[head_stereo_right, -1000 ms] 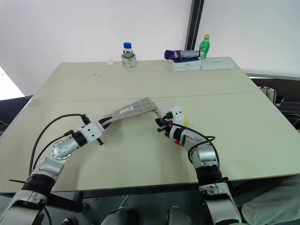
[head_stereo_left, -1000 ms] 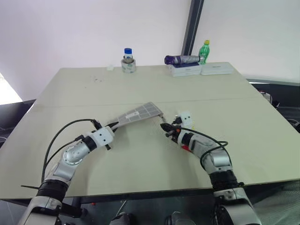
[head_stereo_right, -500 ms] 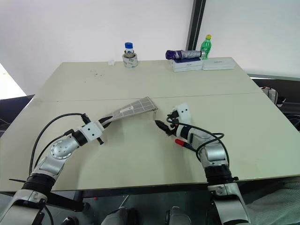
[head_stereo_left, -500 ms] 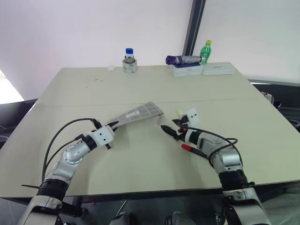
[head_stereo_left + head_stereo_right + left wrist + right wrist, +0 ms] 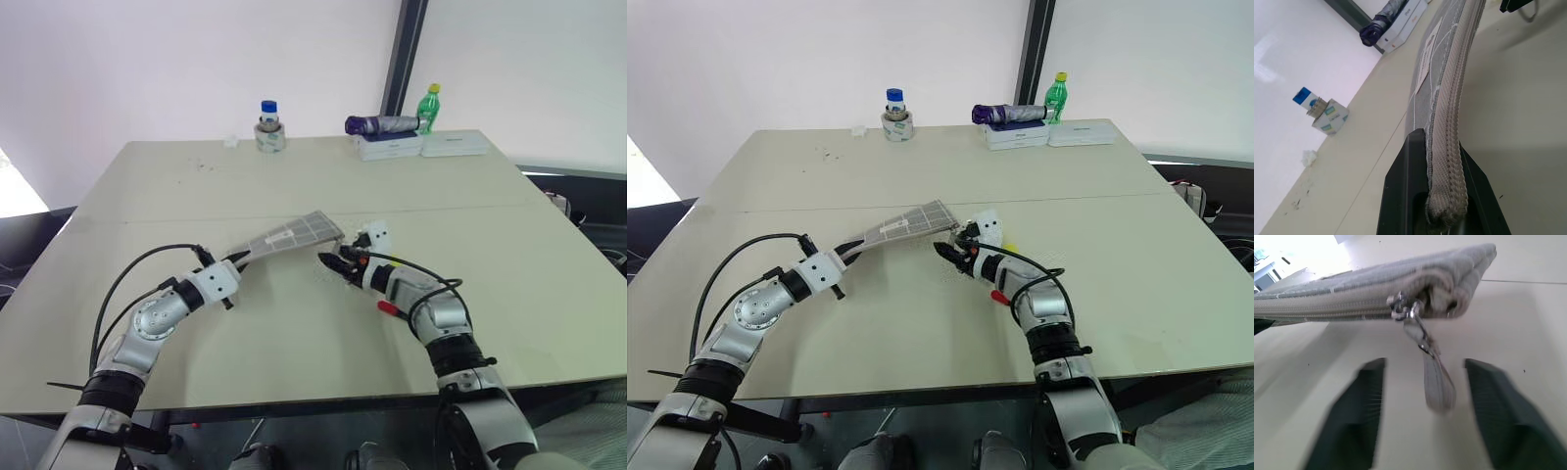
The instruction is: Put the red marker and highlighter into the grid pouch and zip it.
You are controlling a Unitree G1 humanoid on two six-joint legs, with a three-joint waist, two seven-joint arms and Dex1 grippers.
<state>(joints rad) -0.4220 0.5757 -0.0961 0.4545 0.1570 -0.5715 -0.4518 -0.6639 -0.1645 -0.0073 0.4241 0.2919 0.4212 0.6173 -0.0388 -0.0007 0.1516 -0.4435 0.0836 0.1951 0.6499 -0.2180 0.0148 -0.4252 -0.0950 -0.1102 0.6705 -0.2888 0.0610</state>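
Observation:
The grid pouch (image 5: 294, 235) is raised off the table and slopes up away from my left gripper (image 5: 233, 266), which is shut on its near end (image 5: 1447, 161). My right gripper (image 5: 328, 262) sits at the pouch's far corner. In the right wrist view its fingers (image 5: 1359, 401) stand apart on either side of the hanging zip pull (image 5: 1439, 387), not touching it. The red marker (image 5: 389, 307) lies on the table under my right forearm, with its red cap showing. A bit of the yellow highlighter (image 5: 1008, 249) shows just behind my right wrist.
Along the table's far edge stand a blue-capped jar (image 5: 268, 127), a purple folded umbrella (image 5: 380, 124) on white boxes (image 5: 421, 146), and a green bottle (image 5: 427, 106). A black cable (image 5: 137, 279) loops from my left forearm.
My right hand has moved left and slightly away from me, up to the pouch's zip corner. The left arm and the pouch have stayed where they were.

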